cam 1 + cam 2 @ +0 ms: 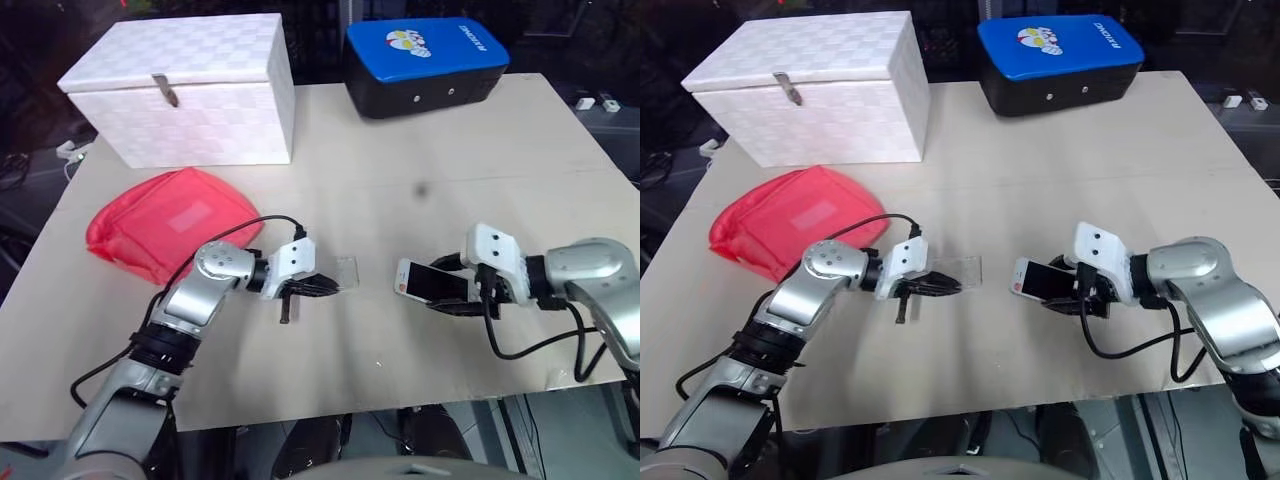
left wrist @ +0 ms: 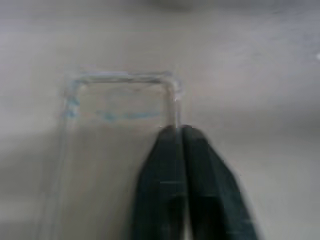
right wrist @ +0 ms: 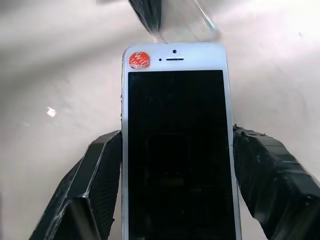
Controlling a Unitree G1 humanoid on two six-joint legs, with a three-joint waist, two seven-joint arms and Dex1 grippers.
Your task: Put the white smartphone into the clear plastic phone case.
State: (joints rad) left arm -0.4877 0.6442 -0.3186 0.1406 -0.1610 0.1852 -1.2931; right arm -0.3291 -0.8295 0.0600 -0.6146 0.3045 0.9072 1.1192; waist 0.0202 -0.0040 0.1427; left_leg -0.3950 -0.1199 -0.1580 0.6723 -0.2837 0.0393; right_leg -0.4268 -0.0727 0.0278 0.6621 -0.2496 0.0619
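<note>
The clear plastic phone case (image 1: 345, 269) hovers low over the table's middle, and my left gripper (image 1: 322, 286) is shut on it. In the left wrist view the two black fingers (image 2: 165, 175) pinch the case's (image 2: 120, 100) side wall near a corner. To its right, a short gap away, is the white smartphone (image 1: 428, 282), screen up, with a red sticker at its top corner. My right gripper (image 1: 452, 297) is shut on it, one black finger (image 3: 97, 170) on each long side of the phone (image 3: 175, 140). The phone's top end points at the case (image 3: 187, 22).
A white lidded box (image 1: 190, 85) stands at the back left and a blue-topped black case (image 1: 425, 60) at the back centre. A red pouch (image 1: 170, 222) lies left of my left arm. The beige table (image 1: 430, 170) stretches far beyond both forearms.
</note>
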